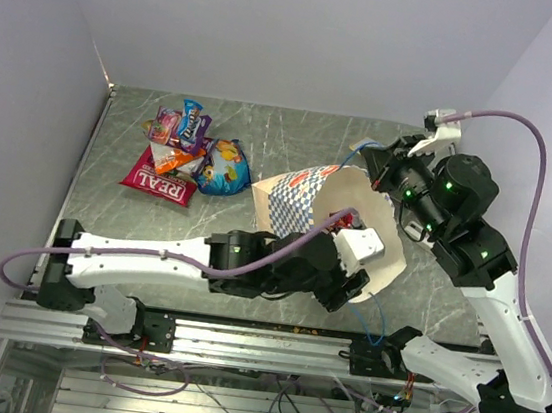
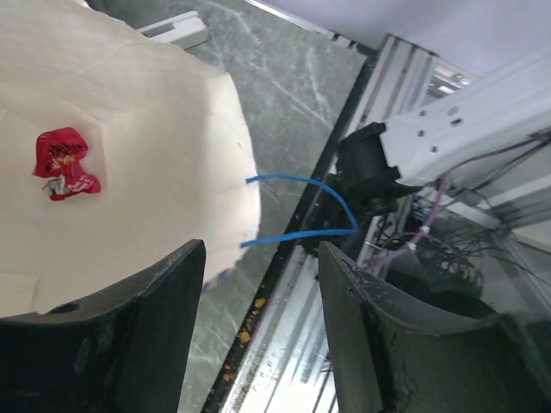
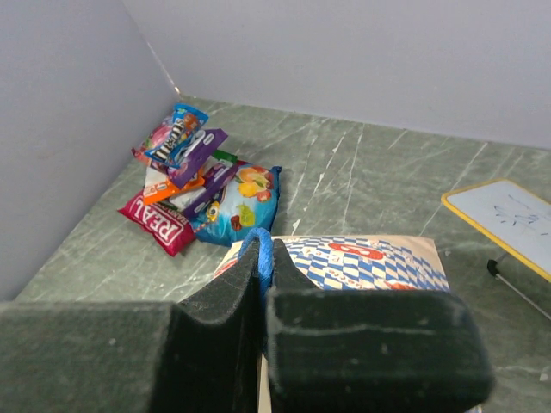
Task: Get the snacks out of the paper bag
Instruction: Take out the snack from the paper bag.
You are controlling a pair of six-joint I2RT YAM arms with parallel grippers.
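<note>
Grey-green marbled table (image 1: 294,138) between lilac walls (image 1: 308,29) holds snacks (image 1: 187,155) and paper bag (image 1: 292,198)

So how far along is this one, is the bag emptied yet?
Nearly. Done: a pile of packets lies on the table, outside the bag. In hand: the right gripper is shut on the bag's blue cord handle, and the left gripper is open at the bag's mouth. Left: one small red candy lies inside; the left wrist view shows nothing else in there.
</note>
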